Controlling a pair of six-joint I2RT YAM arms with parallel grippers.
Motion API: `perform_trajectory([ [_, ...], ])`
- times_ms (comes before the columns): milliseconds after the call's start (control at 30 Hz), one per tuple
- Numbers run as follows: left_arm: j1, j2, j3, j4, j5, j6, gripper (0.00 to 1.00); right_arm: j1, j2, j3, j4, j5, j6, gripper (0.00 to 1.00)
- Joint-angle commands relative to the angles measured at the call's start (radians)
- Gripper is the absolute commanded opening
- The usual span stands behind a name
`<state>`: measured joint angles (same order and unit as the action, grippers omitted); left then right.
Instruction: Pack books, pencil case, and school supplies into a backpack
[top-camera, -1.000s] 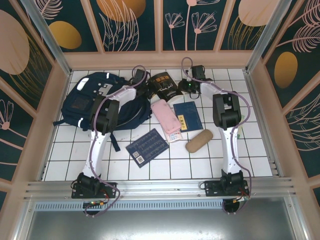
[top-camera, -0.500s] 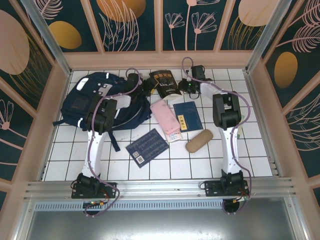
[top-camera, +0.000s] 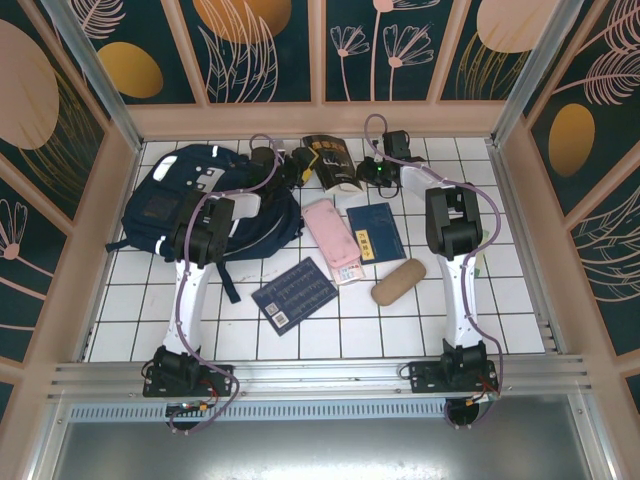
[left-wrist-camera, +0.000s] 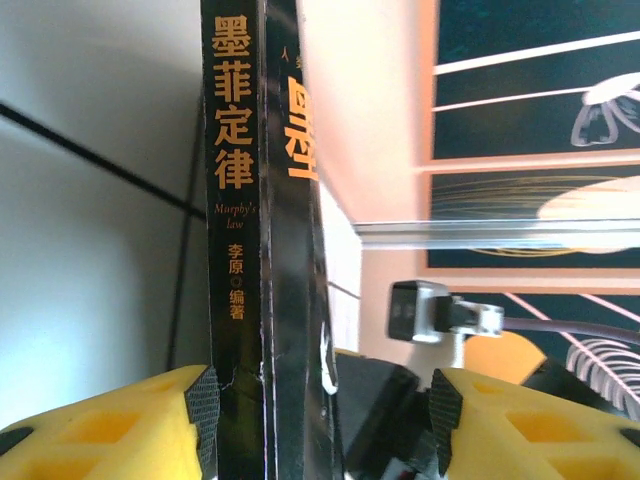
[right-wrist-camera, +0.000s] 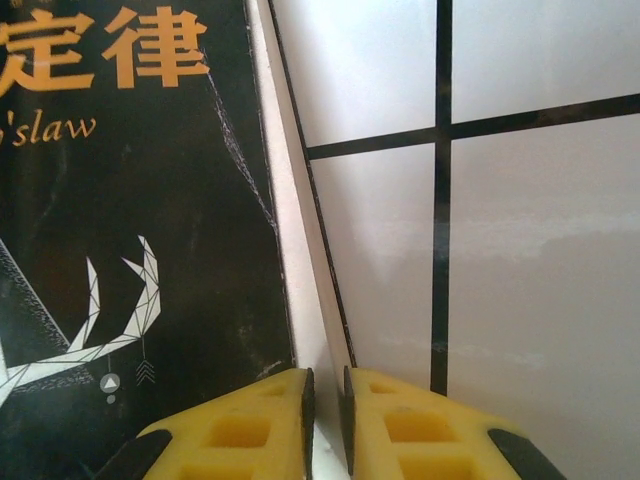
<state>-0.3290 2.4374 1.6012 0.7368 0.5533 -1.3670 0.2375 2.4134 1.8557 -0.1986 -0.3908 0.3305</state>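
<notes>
The black book with orange lettering lies cover up at the back of the tiled table. My right gripper is shut on its white page edge; the cover fills the left of the right wrist view. My left gripper is open around the book's spine; the left pad touches it and the right pad stands well clear. The navy backpack lies at the back left. A pink pencil case, a navy book and a grid-patterned navy book lie flat mid-table.
A tan oblong case lies right of the pink one. A small pale piece sits beside the right arm. Peach walls enclose the table on three sides. Backpack straps trail toward the left arm.
The black book still lies cover up. My left gripper rose at its spine and its jaws widened. The right gripper keeps its hold.
</notes>
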Motion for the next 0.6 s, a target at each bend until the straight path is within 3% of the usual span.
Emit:
perform_trajectory([
  [0,-0.030,0.005,0.009,0.174,0.093,-0.070,0.60,0.046,-0.002,-0.013,-0.058,-0.070,0.024,0.18],
  [100,-0.031,0.019,0.056,0.056,0.090,-0.057,0.60,0.047,-0.002,-0.013,-0.055,-0.068,0.026,0.18],
  [233,-0.030,0.027,0.115,-0.252,0.041,0.044,0.60,0.048,-0.003,-0.013,-0.054,-0.065,0.029,0.18],
  [433,-0.031,0.061,0.007,0.152,0.066,-0.260,0.56,0.048,-0.006,-0.014,-0.055,-0.065,0.035,0.18],
  [500,-0.031,0.059,0.044,0.060,0.073,-0.202,0.54,0.049,-0.007,-0.016,-0.055,-0.063,0.035,0.18],
  [567,-0.031,0.039,0.095,-0.158,0.050,-0.055,0.53,0.049,-0.008,-0.013,-0.059,-0.060,0.036,0.19],
])
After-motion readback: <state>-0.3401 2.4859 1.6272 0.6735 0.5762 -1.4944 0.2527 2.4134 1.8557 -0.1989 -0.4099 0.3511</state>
